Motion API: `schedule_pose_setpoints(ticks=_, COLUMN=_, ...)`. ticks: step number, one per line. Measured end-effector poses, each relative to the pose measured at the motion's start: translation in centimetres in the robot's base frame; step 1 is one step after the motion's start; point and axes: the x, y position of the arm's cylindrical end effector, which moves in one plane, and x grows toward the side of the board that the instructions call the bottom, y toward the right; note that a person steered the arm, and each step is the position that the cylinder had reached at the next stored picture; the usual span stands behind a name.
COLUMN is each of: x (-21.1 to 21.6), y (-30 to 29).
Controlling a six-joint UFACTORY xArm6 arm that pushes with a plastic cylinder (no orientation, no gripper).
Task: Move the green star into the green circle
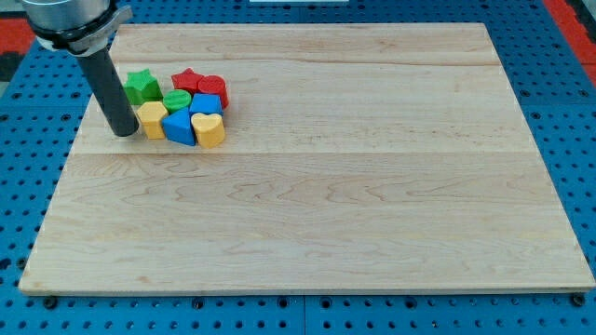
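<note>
Yellow heart block [209,130] is sitting nearest the camera on the table [326,214], while my tip [123,133], a bare rod lacking fingers, is resting lower-left of the green star [142,87], itself very close to the green circle [176,100].

- My arm came into the camera view from the view's top left corner, only its grey end housing showing.
- The straight dark rod hung from that housing, close to upright, leaning slightly toward the view's right as it went down.
- My tip [124,133] sat low, at the view's left, down on the desk [326,205].
</note>
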Motion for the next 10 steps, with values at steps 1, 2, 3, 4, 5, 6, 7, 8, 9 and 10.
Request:
schedule_pose_setpoints(ticks=1, x=-2.0, y=-4.0)
schedule_pose_setpoints(ticks=2, x=-8.4, y=-7.3)
schedule_pose_setpoints(ticks=3, x=-11.4, y=-6.7)
schedule_pose_setpoints(ticks=4, x=-9.4, y=-1.6)
schedule_pose_setpoints(ticks=5, x=-7.5, y=-0.5)
schedule_pose_setpoints(ticks=6, x=-7.8, y=-0.6)
schedule_pose_setpoints(ticks=7, x=-10.8, y=-0.6)
schedule_pose_setpoints(ticks=8, x=-9.4, y=-0.4)
schedule_pose_setpoints(ticks=9, x=-5.9, y=-0.4)
schedule_pose_setpoints(ticks=10, x=-5.6, y=-0.4)
